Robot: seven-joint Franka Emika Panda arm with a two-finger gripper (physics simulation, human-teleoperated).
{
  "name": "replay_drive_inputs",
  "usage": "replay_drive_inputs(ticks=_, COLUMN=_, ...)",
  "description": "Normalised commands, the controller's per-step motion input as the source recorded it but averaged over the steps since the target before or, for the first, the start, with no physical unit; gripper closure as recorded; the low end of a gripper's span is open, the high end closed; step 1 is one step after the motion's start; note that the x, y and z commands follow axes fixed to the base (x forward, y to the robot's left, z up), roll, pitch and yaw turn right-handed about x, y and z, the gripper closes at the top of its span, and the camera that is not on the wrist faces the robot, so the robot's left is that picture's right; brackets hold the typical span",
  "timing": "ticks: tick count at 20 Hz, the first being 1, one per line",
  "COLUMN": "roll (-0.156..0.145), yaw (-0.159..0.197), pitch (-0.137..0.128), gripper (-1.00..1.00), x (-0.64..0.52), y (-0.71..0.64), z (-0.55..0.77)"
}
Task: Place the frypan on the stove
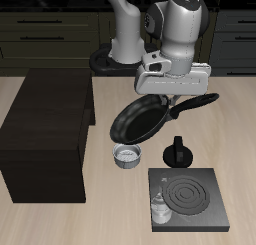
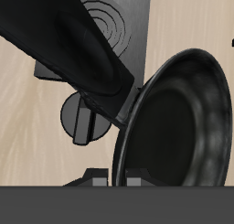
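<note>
On the tabletop (image 1: 60, 219) stands a big dark box (image 1: 45, 139). The stove (image 1: 190, 199) lies near the front edge. The pan (image 1: 140, 119) hangs tilted in the air, its handle clamped in the pincer (image 1: 172, 97), above a small pot (image 1: 178, 152) and a black lid (image 1: 127, 156).

Your arm reaches forward from the base at twelve o'clock, wrist angled downward, and your gripper (image 1: 168, 93) hangs above the table, fingers clamped tight.
</note>
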Motion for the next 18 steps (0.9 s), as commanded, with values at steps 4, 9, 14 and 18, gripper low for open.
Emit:
replay_drive_inputs(ticks=4, roll=0.013, yaw=0.013, pitch=-0.008, gripper=1.00, x=0.20, y=0.14, z=0.04)
replay_drive_inputs(ticks=9, roll=-0.009, yaw=-0.001, pitch=0.003, gripper=1.00, x=0.38, y=0.20, z=0.02)
replay_drive_inputs(ticks=14, roll=-0.013, yaw=-0.004, pitch=-0.012, gripper=1.00, x=0.27, y=0.14, z=0.04)
replay_drive_inputs(ticks=18, roll=-0.029, yaw=-0.007, pitch=-0.002, gripper=1.00, x=0.33, y=0.14, z=0.03)
